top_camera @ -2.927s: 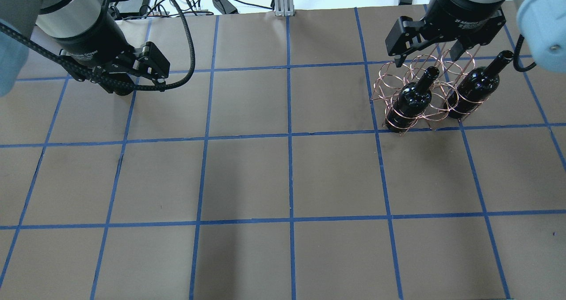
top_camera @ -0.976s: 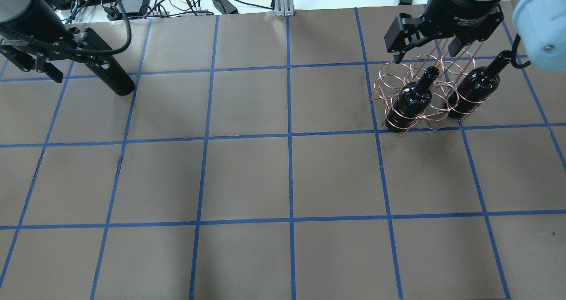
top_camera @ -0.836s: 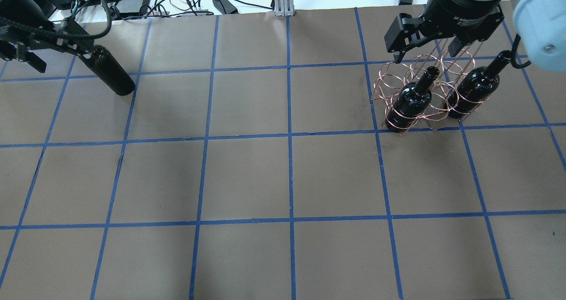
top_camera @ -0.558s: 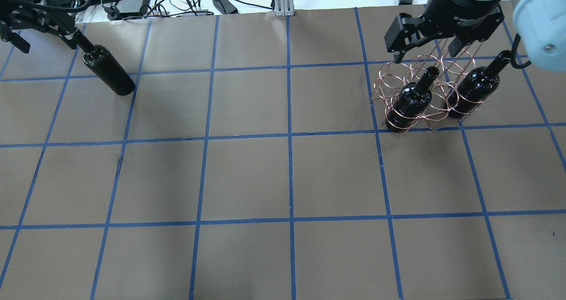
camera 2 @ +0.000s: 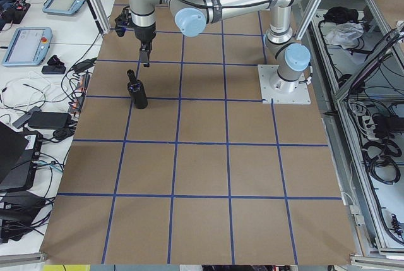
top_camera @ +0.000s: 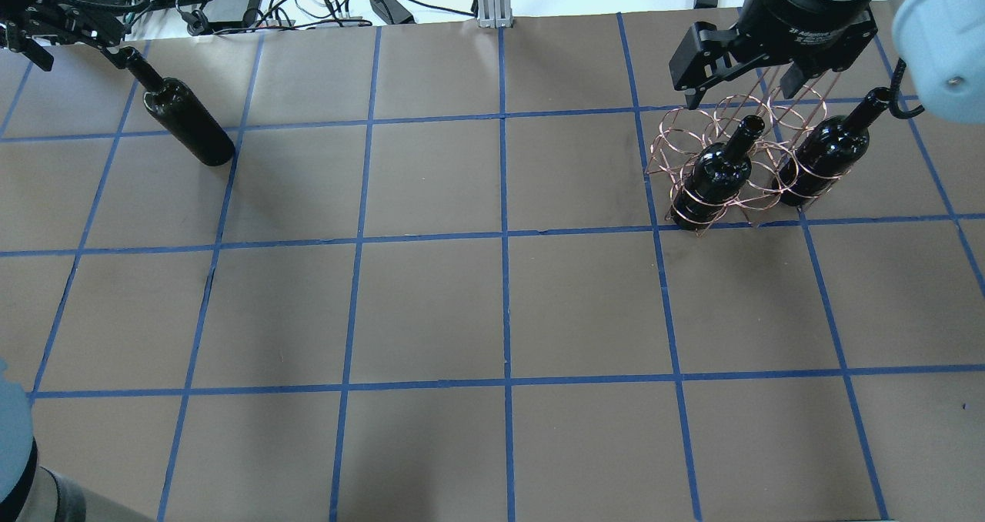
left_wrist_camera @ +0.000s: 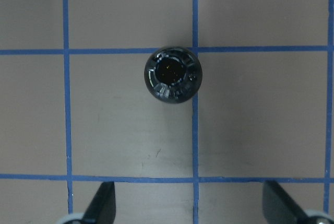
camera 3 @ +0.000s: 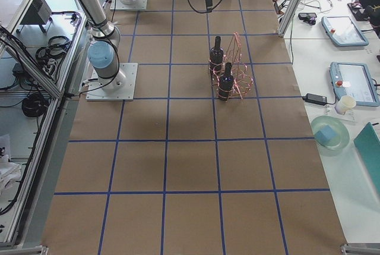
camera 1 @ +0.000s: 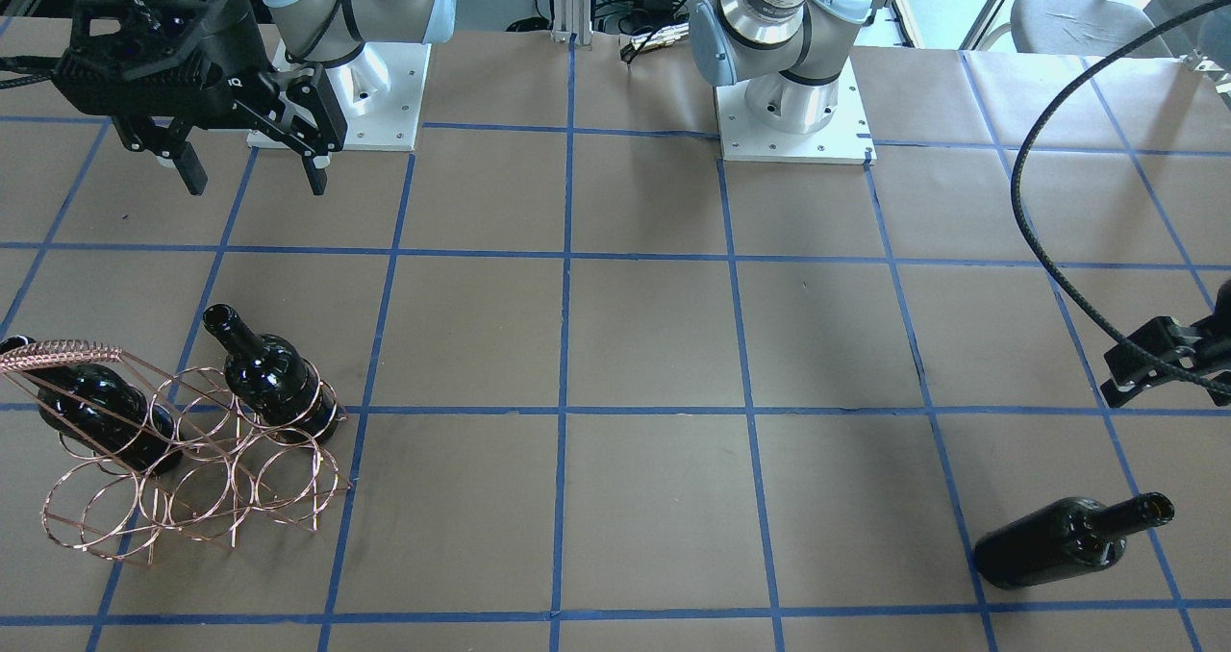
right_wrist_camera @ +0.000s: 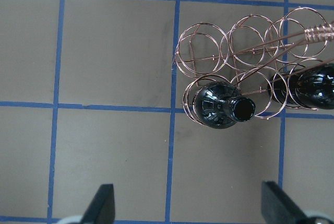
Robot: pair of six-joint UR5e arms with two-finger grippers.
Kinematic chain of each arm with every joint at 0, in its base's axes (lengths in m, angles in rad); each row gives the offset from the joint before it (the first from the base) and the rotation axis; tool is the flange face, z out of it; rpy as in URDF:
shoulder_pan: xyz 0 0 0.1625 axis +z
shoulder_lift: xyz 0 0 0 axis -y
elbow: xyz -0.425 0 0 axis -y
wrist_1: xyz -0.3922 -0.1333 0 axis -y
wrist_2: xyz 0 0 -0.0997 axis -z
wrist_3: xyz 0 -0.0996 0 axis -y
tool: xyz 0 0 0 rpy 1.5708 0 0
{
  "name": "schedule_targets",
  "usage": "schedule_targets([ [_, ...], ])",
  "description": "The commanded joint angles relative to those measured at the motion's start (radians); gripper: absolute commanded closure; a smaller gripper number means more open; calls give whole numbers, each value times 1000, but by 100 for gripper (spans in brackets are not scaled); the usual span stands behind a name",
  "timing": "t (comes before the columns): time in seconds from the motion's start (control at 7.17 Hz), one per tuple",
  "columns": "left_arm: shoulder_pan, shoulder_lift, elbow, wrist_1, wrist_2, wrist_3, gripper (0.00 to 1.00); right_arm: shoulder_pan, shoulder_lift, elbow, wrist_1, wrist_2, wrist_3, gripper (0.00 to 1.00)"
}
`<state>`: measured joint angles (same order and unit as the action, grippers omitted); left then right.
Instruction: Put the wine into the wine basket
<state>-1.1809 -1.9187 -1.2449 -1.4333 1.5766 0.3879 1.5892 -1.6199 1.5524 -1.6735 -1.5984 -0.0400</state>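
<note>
Leftmost, near the far corner of the brown paper counter [top_camera: 431, 306] with its blue tape grid, the left gripper [left_wrist_camera: 189, 190] hangs over the near-black glossy glass wine bottle [top_camera: 185, 122], fingers spread wide and touching nothing. That bottle stands upright close to the counter's far edge, long axis vertical, its uncorked mouth pointing straight up at the wrist. Several grid squares of counter separate it from the copper-coloured wire wine basket [top_camera: 681, 133] far to the right. Two alike dark bottles [top_camera: 716, 179] stand upright in the basket's row nearer the robot, one loop between them. The farther row's three loops show counter through. The right gripper [camera 1: 256, 183] hovers high, clear of the basket, fingers apart.
</note>
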Motion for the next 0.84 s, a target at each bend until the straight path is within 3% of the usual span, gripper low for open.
schedule_targets([
  [0.0,3,-71,15,98,-7,26,0,0,0,0,0,0,0,0],
  [0.7,1,-164,41,174,-61,29,0,0,2,0,-9,0,-3,0],
])
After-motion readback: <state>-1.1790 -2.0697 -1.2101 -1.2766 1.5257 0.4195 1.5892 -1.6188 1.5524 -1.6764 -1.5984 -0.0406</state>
